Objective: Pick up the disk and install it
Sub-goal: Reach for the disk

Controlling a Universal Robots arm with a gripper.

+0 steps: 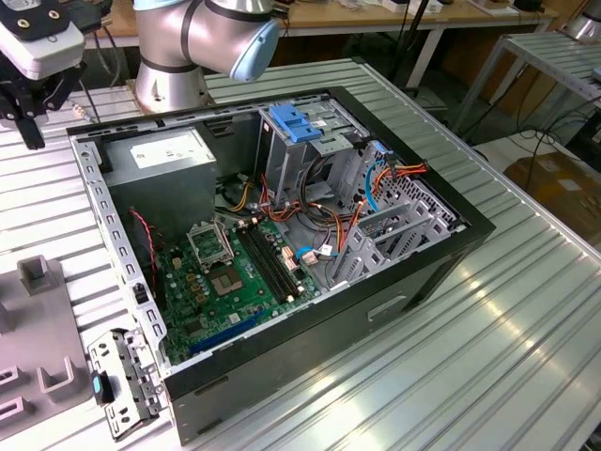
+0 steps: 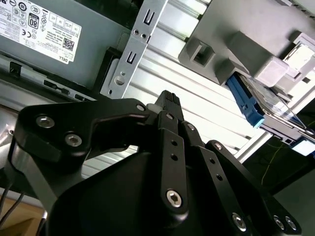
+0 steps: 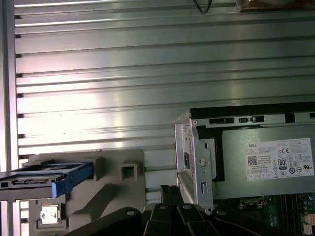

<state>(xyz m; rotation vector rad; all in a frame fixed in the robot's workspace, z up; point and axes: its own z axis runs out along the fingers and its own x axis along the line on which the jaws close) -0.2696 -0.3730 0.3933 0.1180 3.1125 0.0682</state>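
A robotics workshop: a robot arm [image 1: 188, 38] stands by an opened computer case [image 1: 376, 310] on a ribbed aluminium workbench [image 1: 470, 376]

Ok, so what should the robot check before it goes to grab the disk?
1. Disk ready to be grabbed: ok. The disk sits in the grey holder on the slatted table.
2. Gripper at the disk: not ok. The gripper hangs by a corner of the computer case, apart from the disk.
3. Case open: ok. It lies with its side off.
4. Slot free: cannot tell. The drive cage under the blue latch hides its inside.
5. Cables out of the way: cannot tell. Loose cables lie right beside the cage.
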